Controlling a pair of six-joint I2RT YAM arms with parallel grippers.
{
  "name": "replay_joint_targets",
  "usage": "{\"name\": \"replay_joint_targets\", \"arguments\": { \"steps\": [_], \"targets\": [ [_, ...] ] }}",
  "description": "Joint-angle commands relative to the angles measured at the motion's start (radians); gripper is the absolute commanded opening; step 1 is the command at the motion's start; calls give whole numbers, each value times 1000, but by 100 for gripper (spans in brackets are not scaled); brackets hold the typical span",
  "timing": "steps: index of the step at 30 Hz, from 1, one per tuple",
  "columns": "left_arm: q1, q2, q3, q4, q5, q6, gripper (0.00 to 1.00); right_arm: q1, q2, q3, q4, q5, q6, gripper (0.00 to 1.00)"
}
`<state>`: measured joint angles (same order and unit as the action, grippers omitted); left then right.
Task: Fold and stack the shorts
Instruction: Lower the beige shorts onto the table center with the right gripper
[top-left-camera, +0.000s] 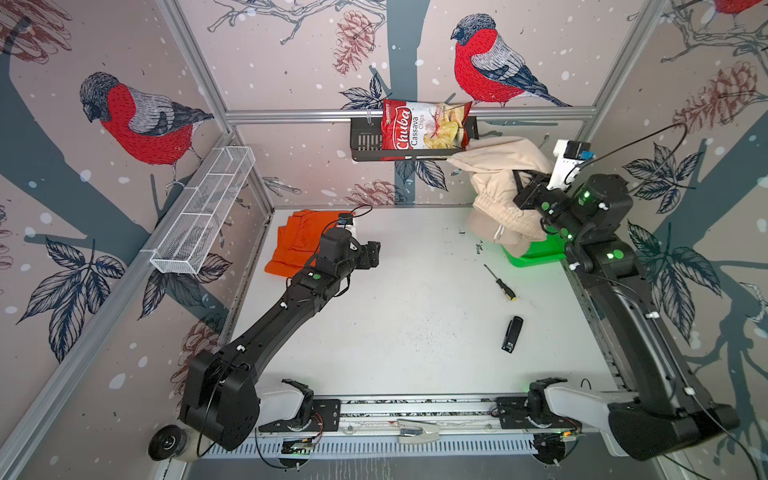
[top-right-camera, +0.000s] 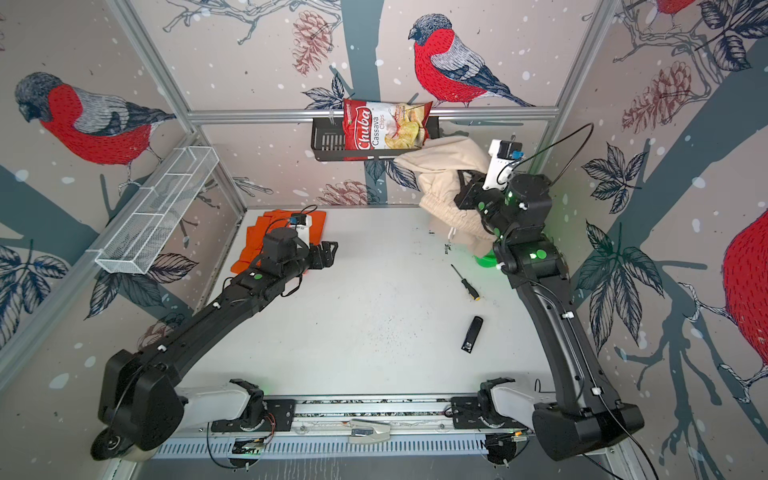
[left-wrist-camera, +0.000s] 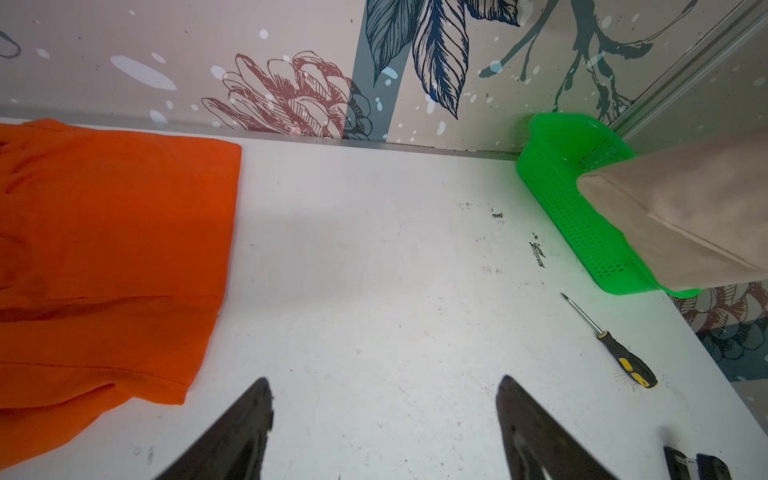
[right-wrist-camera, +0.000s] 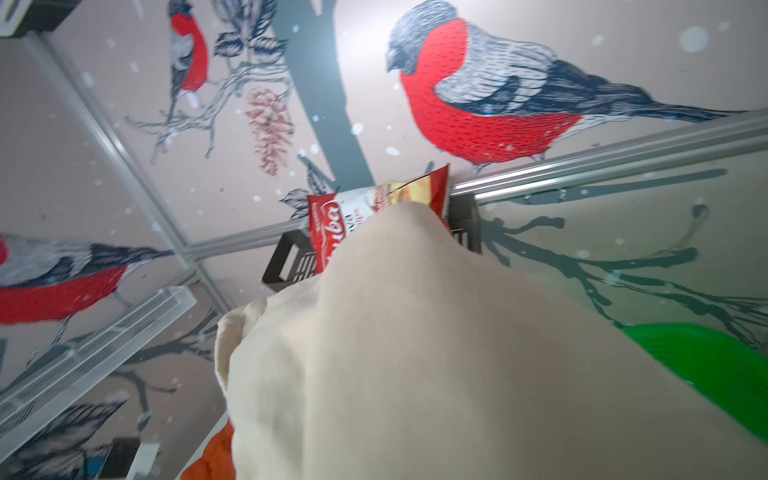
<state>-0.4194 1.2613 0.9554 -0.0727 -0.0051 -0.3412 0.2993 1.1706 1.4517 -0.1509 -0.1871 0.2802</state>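
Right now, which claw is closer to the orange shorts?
Left. The left claw is open right beside the orange shorts; the right claw is across the table, holding the beige shorts.

robot lab test cell. left arm (top-left-camera: 266, 328) and right arm (top-left-camera: 648, 332) mounted on a rail (top-left-camera: 415, 405) at 6 o'clock of a white counter (top-left-camera: 415, 332). aluminium frame (top-left-camera: 291, 114) boxes it in, bird-print panels (top-left-camera: 291, 62) for walls. wire shelf (top-left-camera: 203, 212) at 9 o'clock, black rack (top-left-camera: 365, 141) with chips bag (top-left-camera: 419, 124) at 12 o'clock.
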Motion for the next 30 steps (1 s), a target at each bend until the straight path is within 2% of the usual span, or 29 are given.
{"name": "replay_joint_targets", "arguments": {
  "steps": [1, 10, 17, 18, 19, 22, 25, 26, 30],
  "targets": [
    [0, -35, -20, 69, -74, -5, 83, 66, -35, -87, 80, -98, -76, 0],
    [0, -125, -62, 64, -184, -1, 84, 289, -10, -288, 55, -173, -72, 0],
    [1, -178, -116, 104, -208, 9, 83, 349, 25, -367, 136, -205, -4, 3],
    [0, -181, -118, 101, -206, 11, 83, 351, 33, -375, 140, -203, 5, 6],
    [1, -179, -117, 99, -200, 12, 83, 353, 42, -379, 137, -195, 13, 14],
    [0, -169, -124, 98, -160, 18, 83, 350, 66, -372, 87, -113, 44, 44],
    [1, -149, -143, 125, -72, 21, 82, 327, 78, -346, -4, -73, 58, 79],
    [1, -142, -150, 131, -39, 23, 82, 317, 101, -339, -32, -60, 60, 83],
    [0, -92, -173, 140, 45, -4, 82, 310, 87, -335, -124, 49, 23, 83]
  ]
}}
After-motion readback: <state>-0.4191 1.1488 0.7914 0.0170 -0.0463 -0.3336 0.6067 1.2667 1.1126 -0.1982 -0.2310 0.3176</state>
